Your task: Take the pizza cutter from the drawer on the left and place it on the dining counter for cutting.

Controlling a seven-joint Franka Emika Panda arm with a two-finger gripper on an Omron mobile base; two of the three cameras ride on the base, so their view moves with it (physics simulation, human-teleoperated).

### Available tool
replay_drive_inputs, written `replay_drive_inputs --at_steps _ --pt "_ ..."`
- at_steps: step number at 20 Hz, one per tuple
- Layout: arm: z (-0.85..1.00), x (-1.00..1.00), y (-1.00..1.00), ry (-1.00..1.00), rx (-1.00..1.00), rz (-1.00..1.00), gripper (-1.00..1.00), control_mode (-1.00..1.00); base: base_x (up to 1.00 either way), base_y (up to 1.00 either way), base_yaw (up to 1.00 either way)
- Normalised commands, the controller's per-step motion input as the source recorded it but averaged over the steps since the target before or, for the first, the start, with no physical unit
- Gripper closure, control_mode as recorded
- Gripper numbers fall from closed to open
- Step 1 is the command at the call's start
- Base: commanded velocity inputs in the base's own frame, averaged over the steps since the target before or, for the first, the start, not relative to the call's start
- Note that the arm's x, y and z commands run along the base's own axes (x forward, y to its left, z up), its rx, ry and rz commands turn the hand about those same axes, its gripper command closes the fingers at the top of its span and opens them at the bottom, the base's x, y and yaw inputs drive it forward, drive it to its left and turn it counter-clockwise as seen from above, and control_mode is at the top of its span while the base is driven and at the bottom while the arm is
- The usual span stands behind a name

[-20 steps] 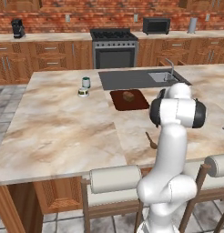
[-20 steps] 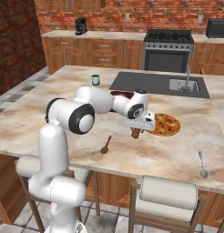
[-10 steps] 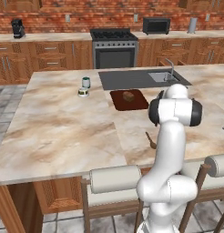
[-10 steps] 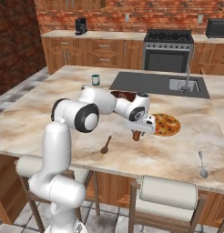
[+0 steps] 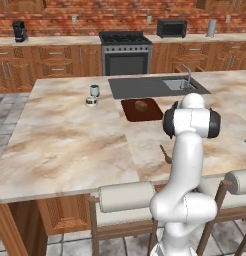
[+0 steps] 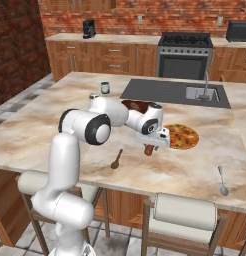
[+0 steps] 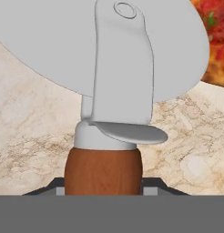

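Observation:
My gripper [image 6: 151, 145] is shut on the pizza cutter [image 6: 149, 149], gripping its reddish-brown wooden handle [image 7: 104, 170]. It holds the cutter just above the dining counter [image 6: 55, 125], at the left edge of the pizza [image 6: 181, 136]. In the hand view the round grey blade [image 7: 63, 41] and its metal fork point away from me over the marbled top, with the pizza [image 7: 216, 41] at the upper right. My dark fingertips [image 7: 152, 184] show on either side of the handle. The drawer is out of view.
A wooden spoon [image 6: 116, 160] lies left of the cutter and a metal spoon [image 6: 221, 181] lies near the front right edge. Behind are a dark cutting board [image 5: 141, 109], a cup [image 5: 95, 90], a small jar [image 5: 91, 101] and the sink [image 6: 205, 93]. Stools [image 6: 185, 210] line the front.
The gripper has sunk a little toward the counter with the pizza cutter in it, and the arm has stretched slightly to the right.

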Motion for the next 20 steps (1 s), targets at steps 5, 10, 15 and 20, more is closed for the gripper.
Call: replay_drive_inputs --at_steps 5,10,15,20 --pt "-0.07 0.02 0.00 0.01 0.00 0.00 -1.00 -1.00 0.00 0.00 0.00" --pt "0.00 0.00 0.00 0.00 0.00 0.00 -1.00 -1.00 0.00 0.00 0.00" --pt "0.22 0.00 0.00 0.00 0.00 0.00 -1.00 -1.00 0.00 0.00 0.00" --pt "0.61 -0.12 0.15 0.00 0.00 0.00 -1.00 -1.00 0.00 0.00 0.00"
